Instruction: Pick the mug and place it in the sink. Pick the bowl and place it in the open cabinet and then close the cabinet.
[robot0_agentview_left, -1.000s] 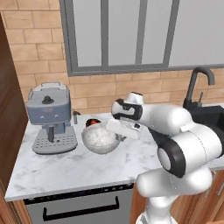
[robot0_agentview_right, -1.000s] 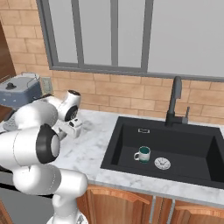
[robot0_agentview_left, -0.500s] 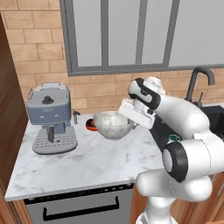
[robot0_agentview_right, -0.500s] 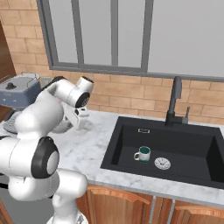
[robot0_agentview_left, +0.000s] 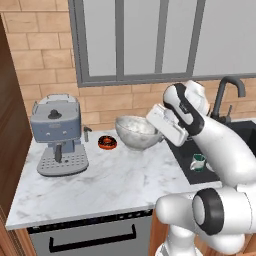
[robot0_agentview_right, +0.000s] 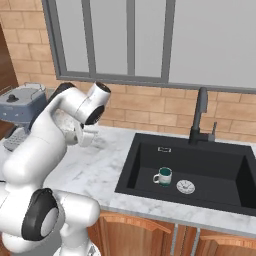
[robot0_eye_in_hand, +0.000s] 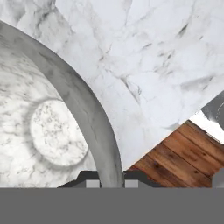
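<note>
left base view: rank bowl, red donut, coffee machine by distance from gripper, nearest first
1. bowl, clamped at its rim in the gripper
2. small red donut with dark icing, on the counter beyond the bowl
3. coffee machine, far end of the counter

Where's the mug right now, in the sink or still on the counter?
In the sink. The mug stands upright on the floor of the black sink, beside the round silver drain.
</note>
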